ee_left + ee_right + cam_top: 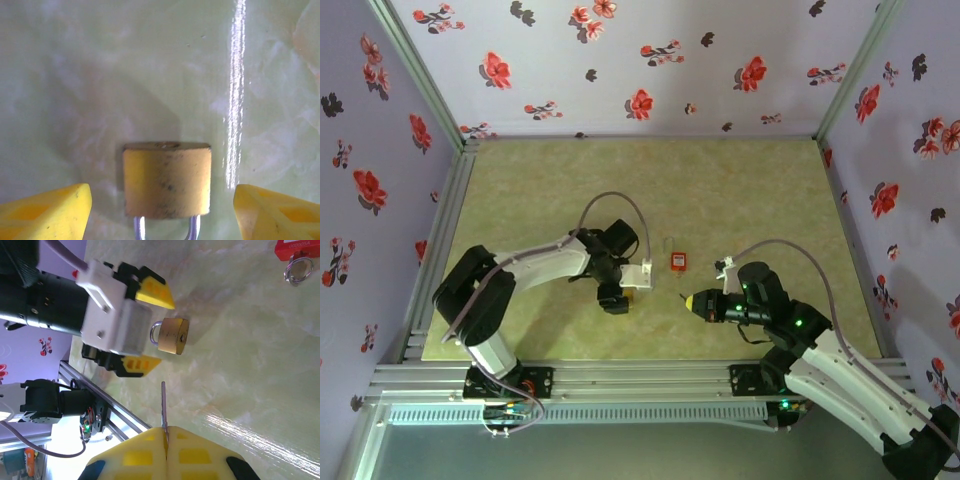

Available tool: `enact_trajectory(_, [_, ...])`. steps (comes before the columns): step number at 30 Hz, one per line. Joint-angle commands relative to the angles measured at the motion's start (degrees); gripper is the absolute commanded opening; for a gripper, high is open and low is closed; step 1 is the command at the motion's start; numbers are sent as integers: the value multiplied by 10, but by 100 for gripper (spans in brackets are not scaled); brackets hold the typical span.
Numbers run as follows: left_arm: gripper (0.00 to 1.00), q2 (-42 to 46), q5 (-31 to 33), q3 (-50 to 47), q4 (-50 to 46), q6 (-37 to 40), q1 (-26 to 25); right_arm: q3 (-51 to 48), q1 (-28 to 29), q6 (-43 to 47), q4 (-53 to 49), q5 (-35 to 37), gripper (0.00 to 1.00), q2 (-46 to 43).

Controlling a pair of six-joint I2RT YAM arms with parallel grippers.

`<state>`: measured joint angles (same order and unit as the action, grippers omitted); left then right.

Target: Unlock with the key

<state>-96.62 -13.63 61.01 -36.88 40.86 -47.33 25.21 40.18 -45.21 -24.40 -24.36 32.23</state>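
Right wrist view: key is held in the right gripper at bottom centre of the frame. The gripper's yellow fingertips are clenched together on it. Only a thin silver blade shows, edge-on and sticking straight up the frame. The key's head is hidden between the pads, so its colour cannot be told.

The blade tip is in the air, touching nothing. Just above it in the frame is the lower yellow finger of the left gripper, and above that the brass padlock.

The padlock lies flat on the bench. Its shackle points left, toward the left gripper's white body, and its keyhole end faces right.

Left wrist view: padlock body at lower centre, with one yellow finger at lower left and one at lower right. Bench shows as a gap on both sides, so the left gripper is released and straddles the padlock without touching it.

Top external view: both grippers sit near frame centre, tips close together. A red squarish piece lies on the bench just above and between them, apart from both. In the right wrist view it sits at upper right, with a silver ring attached.
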Motion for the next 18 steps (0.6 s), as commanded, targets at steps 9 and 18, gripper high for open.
enact_trajectory(9, [72,-68,-14,52,-46,2,13,-10,2,-11,-6,8,0,-23])
enact_trajectory(18, [70,-93,-9,50,-43,5,13,-15,2,-12,-17,17,0,-34])
